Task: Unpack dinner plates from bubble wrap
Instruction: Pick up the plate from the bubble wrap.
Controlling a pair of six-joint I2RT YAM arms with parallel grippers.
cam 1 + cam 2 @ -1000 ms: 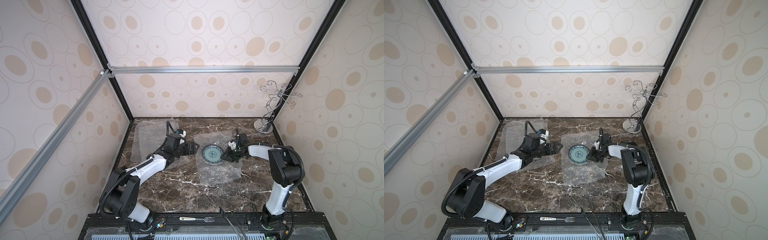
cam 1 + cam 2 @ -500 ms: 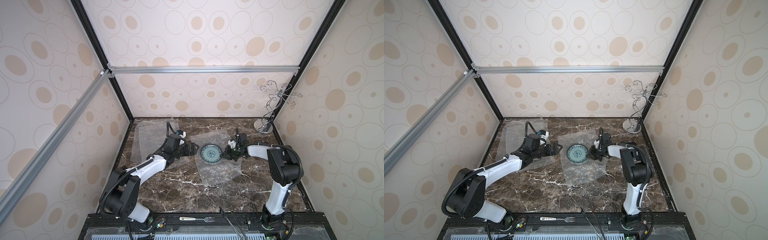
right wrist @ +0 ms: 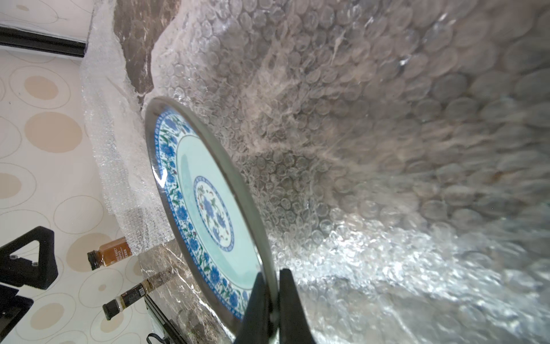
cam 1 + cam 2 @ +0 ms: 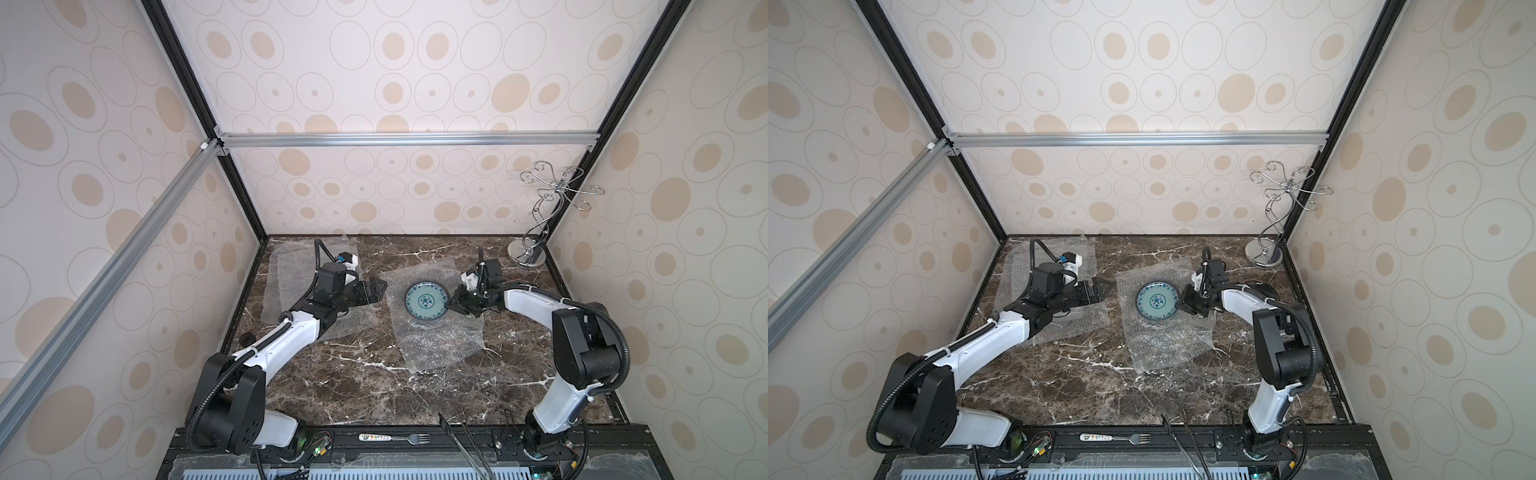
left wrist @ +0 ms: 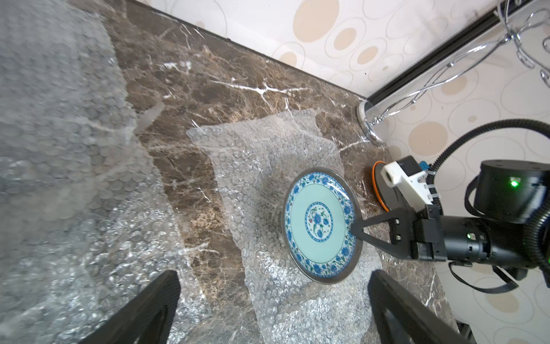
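The round dark-rimmed plate with the blue floral face is pinched by its rim in the shut jaws of the right gripper and raised off the clear bubble wrap sheet beneath them, looks like for lifting it clear. The left gripper is held with jaws wide apart and empty, sheet edge just ahead

The plate is glossy glazed ware with a smooth turquoise face, a blue flower print and a duller grey rim. Under it lies a bubble wrap sheet of thin clear plastic, crinkled and glinting. A second sheet, on the plate's left-arm side, looks the same. The bench around the plate is dark brown marble-look stone with white veins and a soft polish. Behind the plate, the wire stand is mirror-bright chrome metal. At the plate's rim, the right gripper has matt black, plastic-looking jaws. The wall behind the plate is matt patterned paper.
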